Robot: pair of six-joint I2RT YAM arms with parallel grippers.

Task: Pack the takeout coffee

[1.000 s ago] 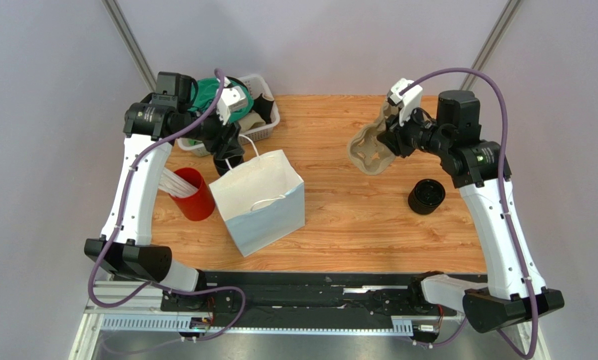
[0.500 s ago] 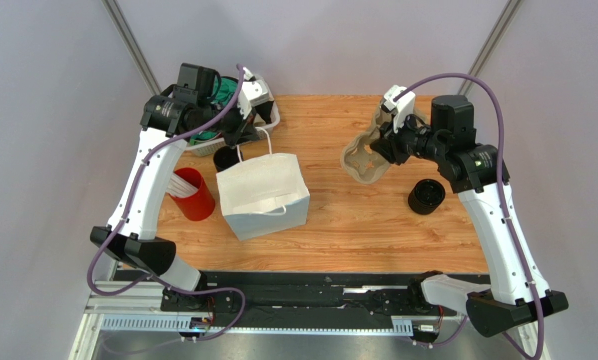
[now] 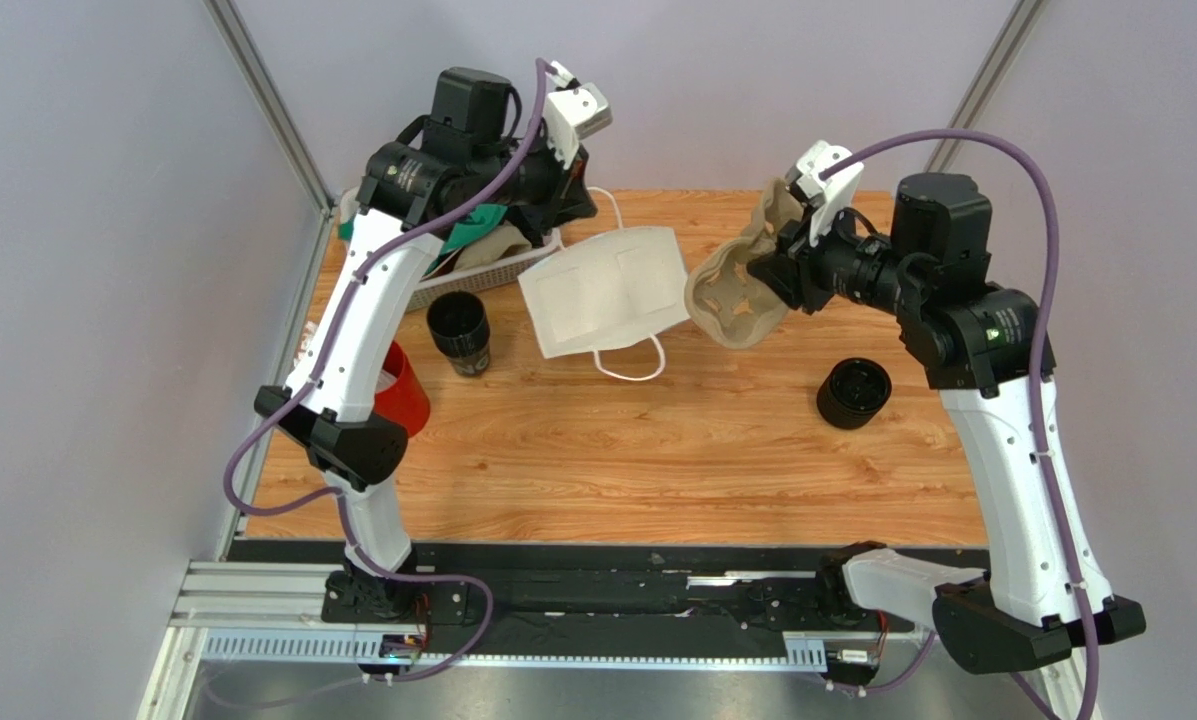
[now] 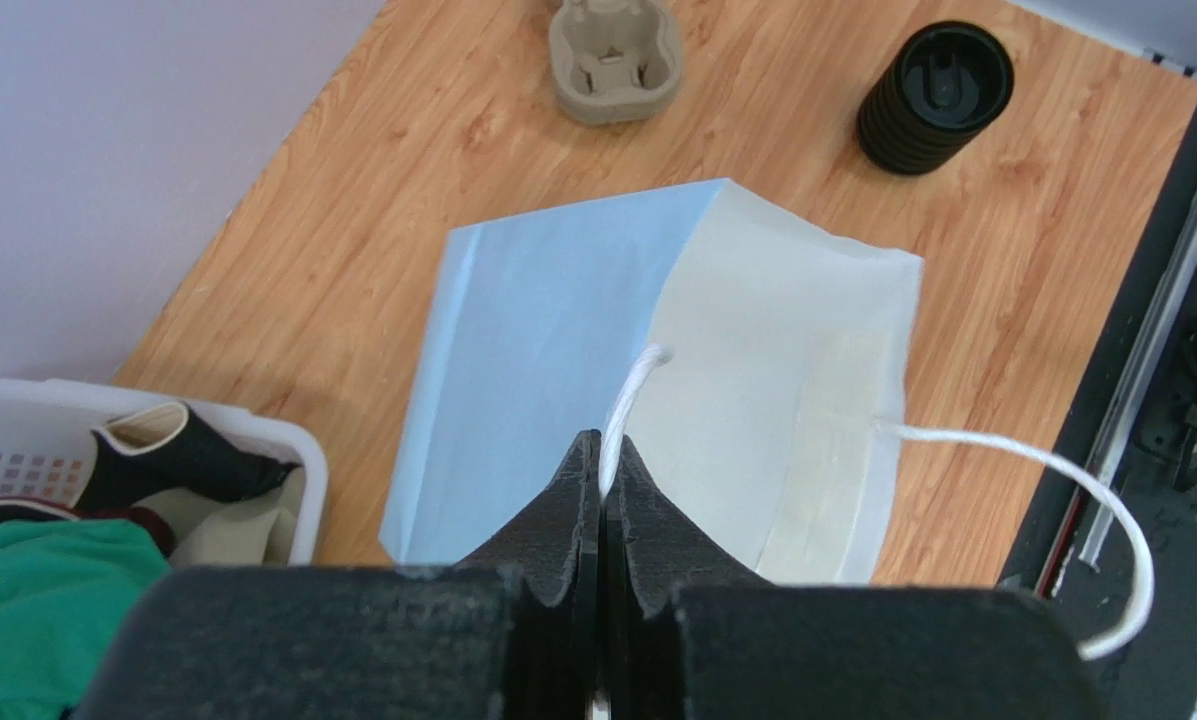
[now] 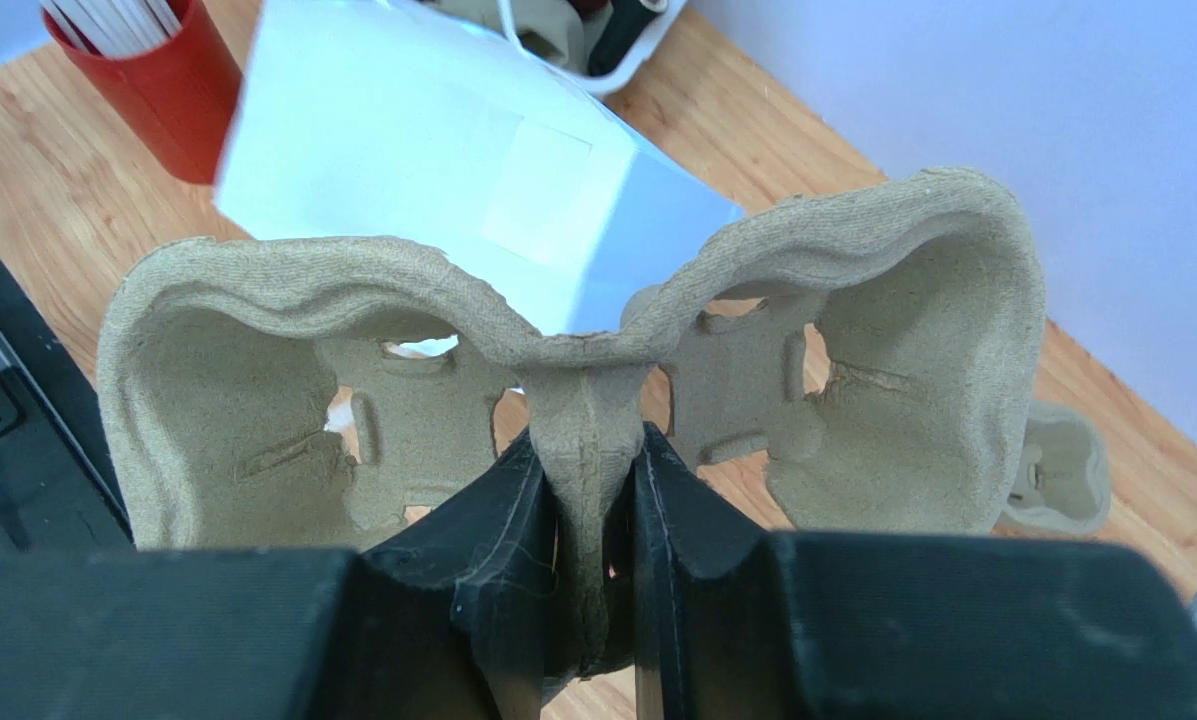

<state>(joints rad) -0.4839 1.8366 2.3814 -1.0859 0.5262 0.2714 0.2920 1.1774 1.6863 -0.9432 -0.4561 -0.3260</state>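
With left hand [image 4: 601, 450] clamped on string handle [image 4: 630, 393] of white paper bag [image 3: 604, 293] and right hand [image 5: 592, 450] on beige pulp tray [image 5: 860, 300], grip likely light, crushable small black lidded paper cup [image 3: 459, 333] gently mid-wall.

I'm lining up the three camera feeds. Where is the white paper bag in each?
Top external: the white paper bag with cord handles sits upper middle, between the arms.
Left wrist: the bag fills the centre, below the left gripper pinching its handle.
Right wrist: the bag upper left, behind the moulded tan pulp cup carrier.
Shared landmark: the white plastic basket, in all three.
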